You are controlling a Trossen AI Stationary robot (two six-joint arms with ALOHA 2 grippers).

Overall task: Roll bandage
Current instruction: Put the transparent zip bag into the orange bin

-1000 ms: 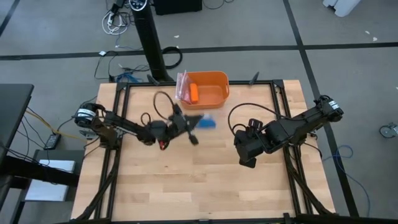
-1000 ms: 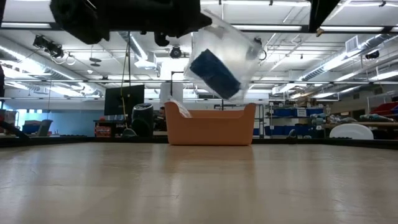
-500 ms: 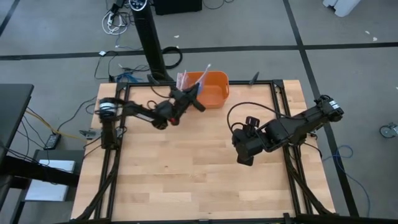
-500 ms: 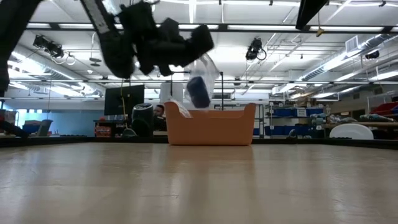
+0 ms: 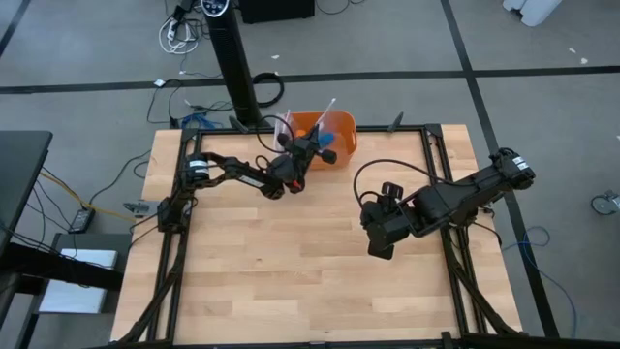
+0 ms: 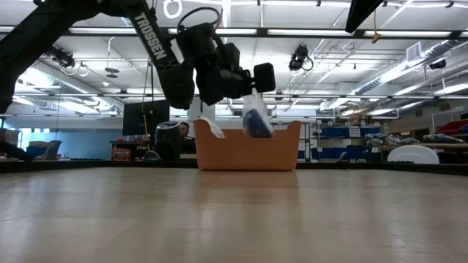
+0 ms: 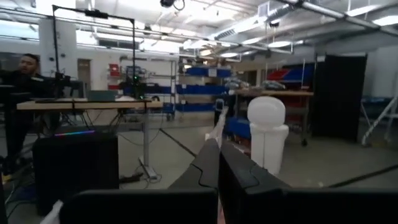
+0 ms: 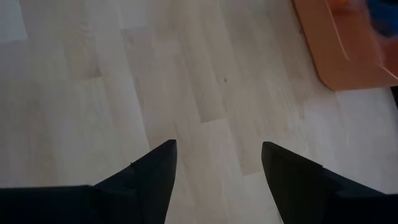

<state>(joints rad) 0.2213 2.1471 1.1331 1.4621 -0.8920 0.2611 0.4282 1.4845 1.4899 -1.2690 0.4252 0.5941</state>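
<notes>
"TROSSEN" on left arm (image 6: pixel 157 45)

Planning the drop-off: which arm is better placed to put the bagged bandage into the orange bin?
Left. Its claw is shut on the clear bag with the blue bandage inside, hanging right over the orange bin. The right claw is open and empty over bare table.

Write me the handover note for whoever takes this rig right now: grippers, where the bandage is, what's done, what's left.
Left gripper: shut on the clear plastic bag, held in the air over the orange bin at the table's far edge.
Right gripper: open, empty, hovering above bare wooden table on the right side.
Bandage: a blue bundle inside the hanging bag; roll or loose cannot be told.
Done: bag lifted to the bin.
Left: bag apparently not yet released into the bin.
</notes>
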